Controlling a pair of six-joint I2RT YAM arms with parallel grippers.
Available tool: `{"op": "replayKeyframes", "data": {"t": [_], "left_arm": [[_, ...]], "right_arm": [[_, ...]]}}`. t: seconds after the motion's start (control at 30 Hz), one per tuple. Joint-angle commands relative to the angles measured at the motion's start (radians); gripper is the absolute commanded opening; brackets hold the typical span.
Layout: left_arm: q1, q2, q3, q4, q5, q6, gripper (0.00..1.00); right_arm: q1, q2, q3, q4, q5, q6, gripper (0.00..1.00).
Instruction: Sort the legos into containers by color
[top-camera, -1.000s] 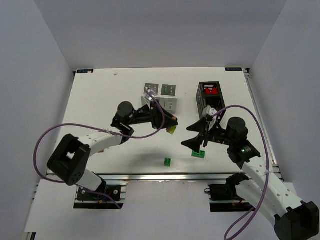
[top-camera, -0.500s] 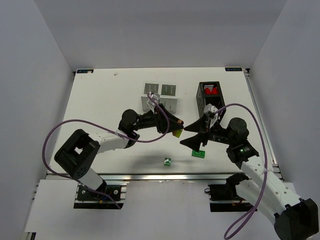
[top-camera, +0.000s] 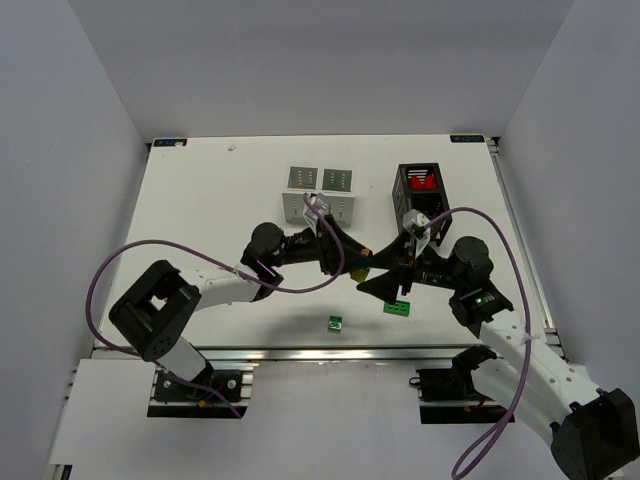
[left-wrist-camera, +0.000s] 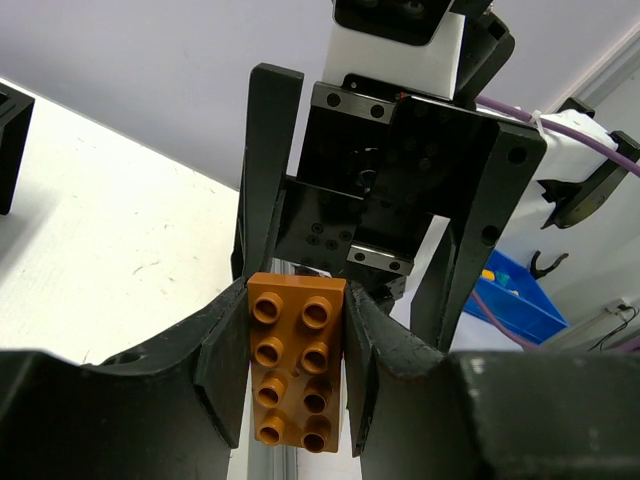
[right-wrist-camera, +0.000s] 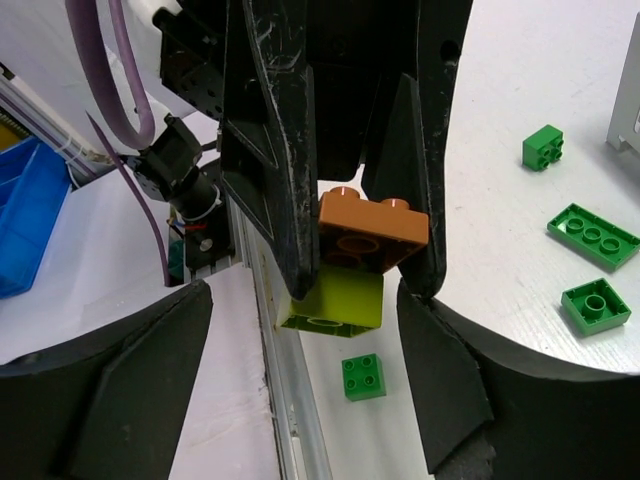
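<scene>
My left gripper (top-camera: 350, 262) is shut on an orange-brown eight-stud brick (left-wrist-camera: 297, 360), held off the table. In the right wrist view a yellow-green brick (right-wrist-camera: 335, 300) hangs stuck under that orange-brown brick (right-wrist-camera: 372, 228). My right gripper (top-camera: 374, 270) is open, its fingers standing either side of the held stack without touching it. A green square brick (top-camera: 335, 323) and a green flat plate (top-camera: 398, 307) lie on the table near the front. The white box (top-camera: 320, 195) and the black box (top-camera: 418, 200), holding red bricks (top-camera: 422, 183), stand behind.
The right wrist view shows more green pieces on the table: a small square brick (right-wrist-camera: 361, 376), another (right-wrist-camera: 542, 146), a long plate (right-wrist-camera: 592, 235) and a small plate (right-wrist-camera: 595, 305). The table's aluminium front rail (right-wrist-camera: 285, 400) runs below the grippers.
My left gripper has carried the brick stack to the right and forward, up to my right gripper. My right gripper has shifted slightly left, so its open fingers now flank the stack.
</scene>
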Motion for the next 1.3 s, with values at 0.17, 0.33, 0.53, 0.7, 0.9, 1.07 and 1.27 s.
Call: {"op": "replayKeyframes", "data": {"t": [0.17, 0.33, 0.53, 0.7, 0.9, 1.07, 1.27], "left_arm": [[-0.022, -0.043, -0.008, -0.006, -0.008, 0.031, 0.0], [-0.022, -0.063, -0.007, -0.035, -0.008, 0.054, 0.0], [-0.022, -0.121, -0.008, -0.105, -0.005, 0.129, 0.0], [-0.017, -0.201, -0.007, -0.188, -0.014, 0.227, 0.0], [0.027, -0.272, -0.024, -0.207, -0.033, 0.235, 0.0], [0.073, -0.344, -0.007, -0.329, -0.115, 0.296, 0.0], [0.102, -0.457, 0.065, -0.673, -0.356, 0.475, 0.0]], "right_arm": [[0.008, 0.007, -0.016, 0.081, -0.016, -0.007, 0.56], [0.008, 0.003, -0.025, 0.099, -0.053, -0.025, 0.41], [0.008, -0.017, -0.039, 0.136, -0.125, -0.048, 0.0], [0.006, -0.025, -0.039, 0.131, -0.174, -0.09, 0.0], [0.006, -0.028, -0.022, 0.043, -0.168, -0.192, 0.0], [0.002, -0.052, 0.048, -0.125, 0.238, -0.341, 0.0], [-0.012, -0.042, 0.037, -0.068, 0.787, -0.438, 0.0]]}}
